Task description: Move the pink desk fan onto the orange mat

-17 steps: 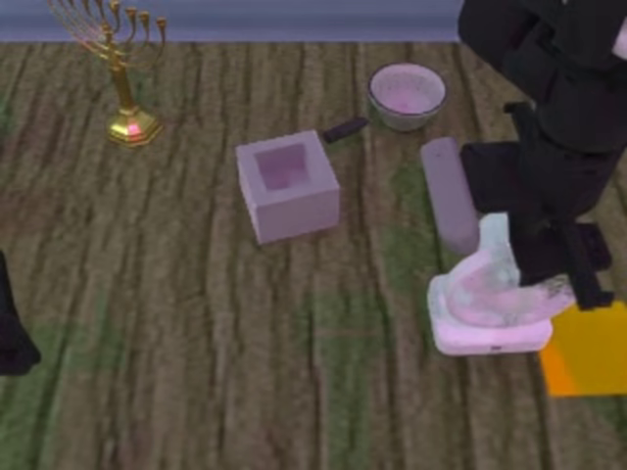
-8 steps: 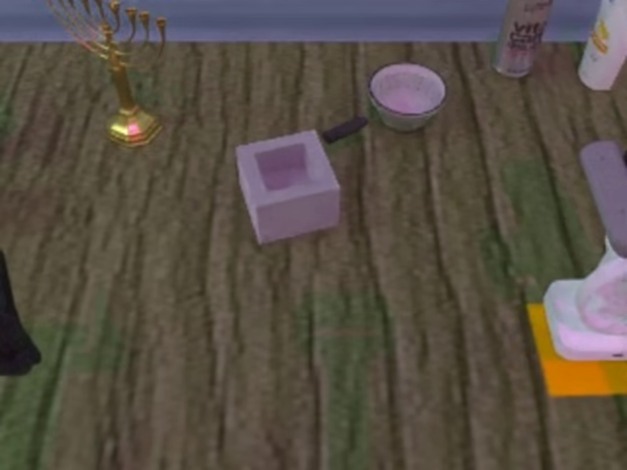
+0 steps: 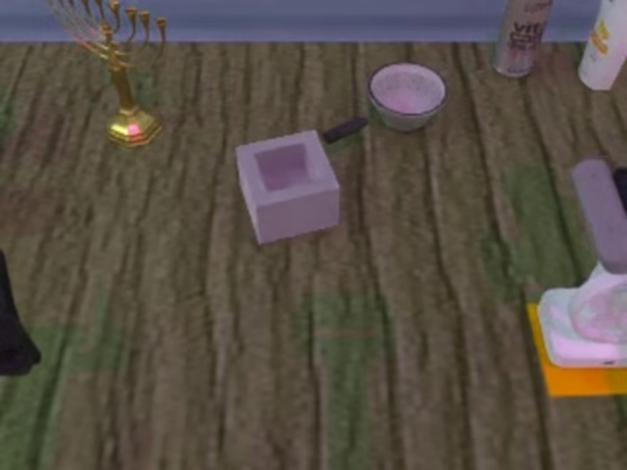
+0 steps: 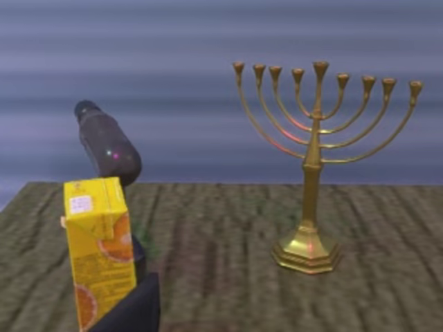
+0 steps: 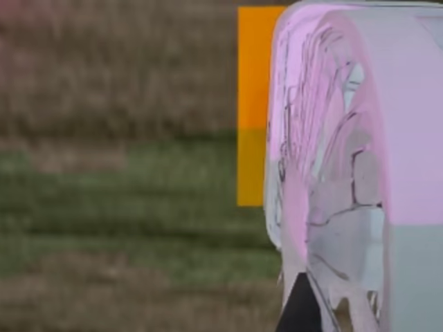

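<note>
The pink desk fan (image 3: pixel 588 328) stands at the table's right edge, its flat base over the far part of the orange mat (image 3: pixel 580 378). Whether the base touches the mat I cannot tell. In the right wrist view the fan fills the right side, with a strip of the orange mat (image 5: pixel 255 104) to its left. My right gripper (image 5: pixel 329 312) is shut on the fan; one dark fingertip (image 5: pixel 299 312) shows against the grille, the other is hidden. The right arm is almost wholly outside the top view. My left gripper (image 3: pixel 10 338) is parked at the left edge.
A mauve rounded bar (image 3: pixel 600 211) lies just beyond the fan. The pink hollow cube (image 3: pixel 287 186) sits mid-table, with the pink-lined bowl (image 3: pixel 406 94) and a dark handle (image 3: pixel 343 129) behind it. A gold menorah (image 3: pixel 122 73) stands far left, bottles (image 3: pixel 519 37) far right. A juice carton (image 4: pixel 100 249) is near the left wrist.
The fan went right from beside the mat to over it, then shifted slightly. The mauve bar moved right with it. The right arm left the top view.
</note>
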{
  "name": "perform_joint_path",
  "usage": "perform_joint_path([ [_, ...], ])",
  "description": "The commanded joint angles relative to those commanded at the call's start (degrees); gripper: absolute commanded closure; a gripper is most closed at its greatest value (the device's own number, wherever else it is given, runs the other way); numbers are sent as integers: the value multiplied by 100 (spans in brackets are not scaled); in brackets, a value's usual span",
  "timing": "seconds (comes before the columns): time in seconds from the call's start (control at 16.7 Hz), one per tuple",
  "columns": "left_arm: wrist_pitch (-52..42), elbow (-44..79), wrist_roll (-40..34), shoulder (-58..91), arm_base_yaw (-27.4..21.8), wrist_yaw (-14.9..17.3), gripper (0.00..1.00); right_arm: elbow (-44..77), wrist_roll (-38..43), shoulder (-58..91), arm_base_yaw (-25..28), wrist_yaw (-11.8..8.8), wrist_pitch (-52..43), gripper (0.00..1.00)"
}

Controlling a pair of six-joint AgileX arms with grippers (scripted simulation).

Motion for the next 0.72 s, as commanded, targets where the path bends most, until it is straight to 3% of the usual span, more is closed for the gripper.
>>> perform_joint_path([
  [0.36, 0, 0, 0, 0, 0, 0, 0, -254, -12, 24, -8, 1, 277, 100],
  [0.72, 0, 0, 0, 0, 0, 0, 0, -254, -12, 24, -8, 1, 277, 55],
])
